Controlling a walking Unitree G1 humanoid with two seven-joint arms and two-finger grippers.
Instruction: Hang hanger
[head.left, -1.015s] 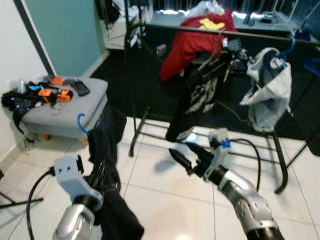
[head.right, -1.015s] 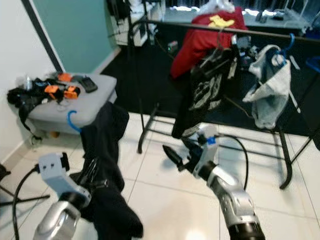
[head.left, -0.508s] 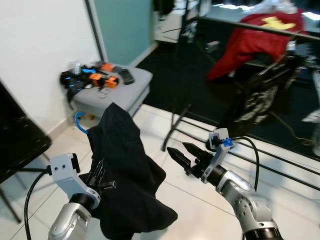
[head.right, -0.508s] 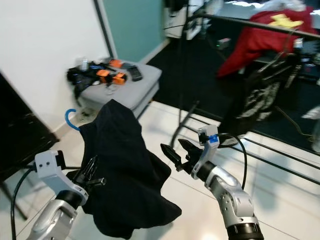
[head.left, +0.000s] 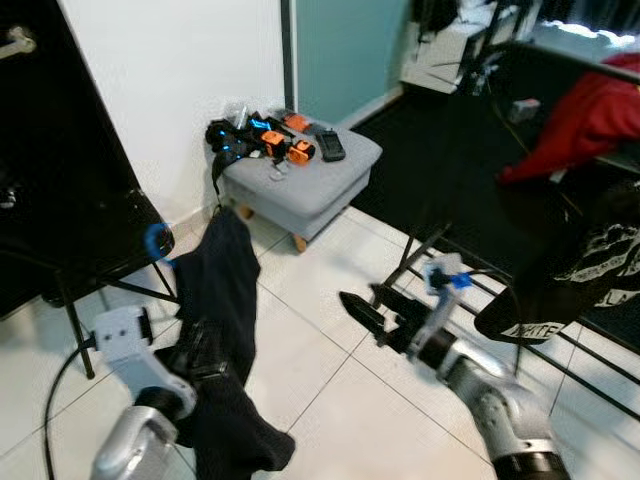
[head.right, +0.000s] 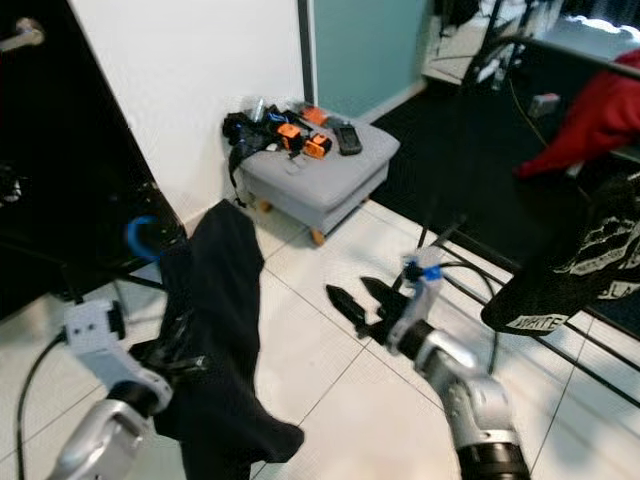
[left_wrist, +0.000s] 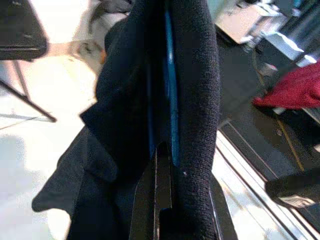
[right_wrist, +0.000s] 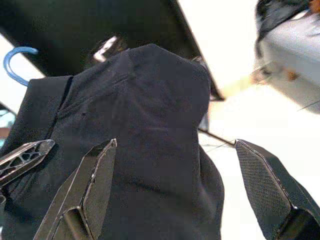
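A blue hanger, its hook (head.left: 157, 241) sticking up, carries a black garment (head.left: 226, 300) that drapes down at the lower left. My left gripper (head.left: 203, 348) is shut on the hanger through the cloth; the left wrist view shows the blue hanger edge (left_wrist: 171, 100) between folds of the black garment (left_wrist: 200, 75). My right gripper (head.left: 360, 297) is open, held over the floor to the right of the garment and apart from it. Its wrist view looks at the black garment (right_wrist: 145, 125) between spread fingers, with the blue hook (right_wrist: 18, 62) off to the left.
The clothes rack's feet (head.left: 428, 252) stand on the tiles at the right, with a black printed shirt (head.left: 596, 272) on it and a red garment (head.left: 590, 112) behind it. A grey ottoman (head.left: 318, 186) with small gear sits by the white wall. A black chair (head.left: 70, 190) stands at the left.
The camera has swung left: the rack slid to the right edge and the ottoman and black chair shifted right. The garment now hangs narrower. Both grippers keep their hold and pose.
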